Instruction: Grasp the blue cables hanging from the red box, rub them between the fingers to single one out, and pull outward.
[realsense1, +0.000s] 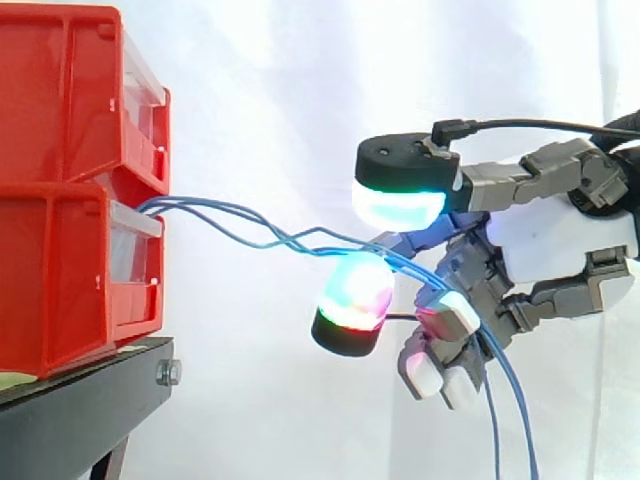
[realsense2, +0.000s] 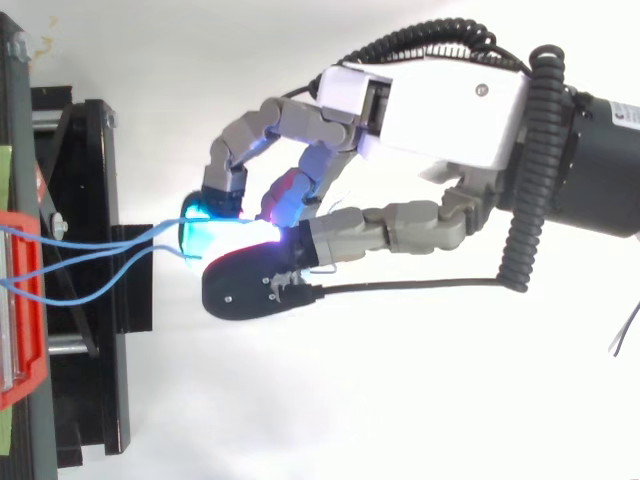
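Side view: robot hand (realsense1: 560, 240), at 3 o'clock of lower red bin (realsense1: 70, 270); fingers curled round blue cables (realsense1: 290, 240), apparently to rub one free.

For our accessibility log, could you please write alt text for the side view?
A robot hand at the right has its fingers curled round several blue cables that run from stacked red bins on the left. The cables' loose ends hang below the hand; a black stand carries the bins.
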